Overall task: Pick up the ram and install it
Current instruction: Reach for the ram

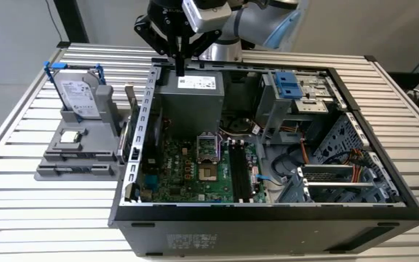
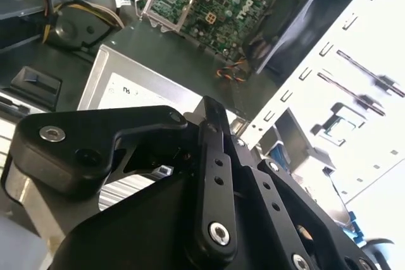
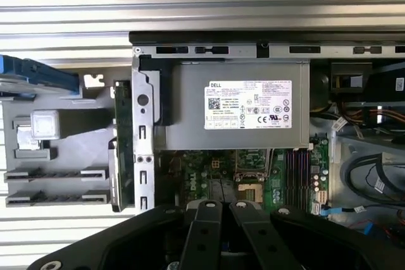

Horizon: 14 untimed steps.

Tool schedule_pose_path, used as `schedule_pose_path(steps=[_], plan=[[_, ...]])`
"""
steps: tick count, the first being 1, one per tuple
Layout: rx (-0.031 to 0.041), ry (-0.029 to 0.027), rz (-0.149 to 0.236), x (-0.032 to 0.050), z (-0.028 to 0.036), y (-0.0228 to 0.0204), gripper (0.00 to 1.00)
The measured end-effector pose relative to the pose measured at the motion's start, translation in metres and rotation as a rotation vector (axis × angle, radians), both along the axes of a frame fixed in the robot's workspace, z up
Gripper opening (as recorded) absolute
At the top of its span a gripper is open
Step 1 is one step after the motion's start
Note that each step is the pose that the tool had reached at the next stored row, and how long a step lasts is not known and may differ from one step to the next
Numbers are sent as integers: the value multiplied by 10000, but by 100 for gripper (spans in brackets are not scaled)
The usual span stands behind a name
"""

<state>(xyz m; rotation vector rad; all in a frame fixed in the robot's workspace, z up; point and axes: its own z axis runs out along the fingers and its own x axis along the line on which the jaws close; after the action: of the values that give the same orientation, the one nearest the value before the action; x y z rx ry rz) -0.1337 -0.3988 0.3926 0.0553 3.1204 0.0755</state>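
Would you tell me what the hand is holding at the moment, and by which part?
Nothing: the hand hangs shut above the power supply; the ram stands in its holder outside the case.

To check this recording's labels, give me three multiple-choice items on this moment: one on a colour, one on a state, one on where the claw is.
1. What colour are the brackets on the hard drive?
A. Blue
B. Red
C. Yellow

2. How does the computer case stand?
A. Upright and closed
B. On its side and closed
C. On its side with the panel off, its parts showing

3. Where does the claw hang?
A. Over the hard drive
B. Over the power supply
C. Wholly outside the computer case

Answers:
1 A: both brackets flanking the upright drive are blue in the exterior view.
2 C: the exterior view looks straight down into the boards and cables.
3 B: the claw points down at the labelled grey box by the case's far wall.
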Motion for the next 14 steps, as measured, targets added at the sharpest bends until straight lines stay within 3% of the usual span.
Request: schedule_pose_path(steps=[10,14], plan=[[0,0,27,-255,0,0,0],[0,0,28,-395,0,0,0]])
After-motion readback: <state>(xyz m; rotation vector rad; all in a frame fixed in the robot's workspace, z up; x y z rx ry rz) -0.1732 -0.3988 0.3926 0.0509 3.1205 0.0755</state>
